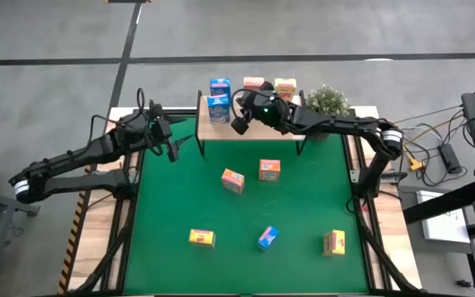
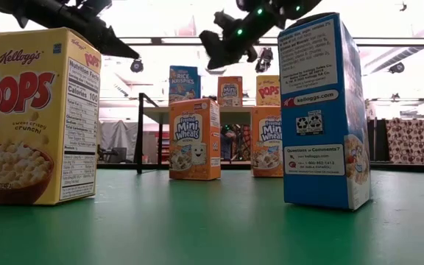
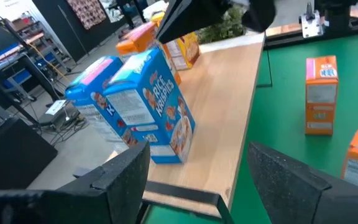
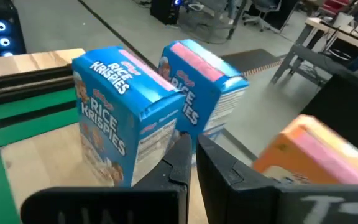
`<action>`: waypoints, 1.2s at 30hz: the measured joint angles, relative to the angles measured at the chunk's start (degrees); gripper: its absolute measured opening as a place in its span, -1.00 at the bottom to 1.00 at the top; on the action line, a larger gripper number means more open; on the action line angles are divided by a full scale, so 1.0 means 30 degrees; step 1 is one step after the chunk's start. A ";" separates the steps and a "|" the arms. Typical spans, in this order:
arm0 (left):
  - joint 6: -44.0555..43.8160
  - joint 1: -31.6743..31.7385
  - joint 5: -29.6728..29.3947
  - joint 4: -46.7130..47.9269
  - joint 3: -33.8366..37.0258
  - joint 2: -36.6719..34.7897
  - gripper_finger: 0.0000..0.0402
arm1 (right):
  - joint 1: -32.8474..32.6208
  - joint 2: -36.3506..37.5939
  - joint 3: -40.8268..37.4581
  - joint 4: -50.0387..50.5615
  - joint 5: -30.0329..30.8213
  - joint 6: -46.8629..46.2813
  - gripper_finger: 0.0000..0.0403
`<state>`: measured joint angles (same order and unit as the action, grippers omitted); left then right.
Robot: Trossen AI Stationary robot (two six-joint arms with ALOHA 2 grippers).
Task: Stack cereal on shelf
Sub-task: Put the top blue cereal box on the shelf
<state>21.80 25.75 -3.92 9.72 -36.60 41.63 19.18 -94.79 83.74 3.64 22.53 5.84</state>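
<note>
L arm: reaches in from the surface's left side. L gripper (image 1: 171,147) hangs over the left rear of the green mat (image 1: 171,206), just short of the shelf's left end. Fingers (image 3: 126,177) spread wide, nothing between them.

Shelf (image 1: 250,130): light-wood board on black legs, at the rear edge of the surface, behind the mat. Boxes on it, left to right: 2 blue Rice Krispies boxes (image 1: 218,99) upright, one behind the other, at the left end; orange-red box (image 1: 255,84) at rear centre; yellow box (image 1: 285,88) just beside it.

R arm: comes from the right side, across the shelf. R gripper (image 1: 241,124) hangs over the shelf, just right of the blue pair. Fingers (image 4: 180,163) pressed together, holding nothing; tips sit near the front blue box, contact cannot be judged.

Potted plant (image 1: 327,100): at the shelf's right end.

Mat, boxes not yet on shelf:
- yellow box (image 1: 202,238), front left
- orange-red box (image 1: 232,180), centre
- orange-red box (image 1: 270,170), centre, near the first
- blue box (image 1: 268,238), front centre
- yellow box (image 1: 334,242), front right
</note>
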 joint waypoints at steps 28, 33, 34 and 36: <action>0.0707 0.2468 -0.0131 -0.4227 -0.2906 0.8192 -0.94 | -0.2644 0.6500 -1.0497 -0.6484 -0.1152 0.3282 -0.94; 0.0780 0.2647 -0.0080 -0.4294 -0.3167 0.8762 -0.99 | -0.2644 0.7063 -1.1296 -0.6819 -0.1152 0.3283 -0.94; 0.0780 0.2683 -0.0199 -0.4423 -0.3231 0.8929 -0.99 | -0.2644 0.7070 -1.1436 -0.6827 -0.1159 0.3301 -0.94; 0.0763 0.2761 -0.0452 -0.4216 -0.3422 0.9198 -1.00 | -0.2644 0.7019 -1.1534 -0.7001 -0.1159 0.3477 -0.94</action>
<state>24.09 34.04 -5.28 -2.93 -46.87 69.22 11.25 -73.73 49.14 -17.37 19.05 16.27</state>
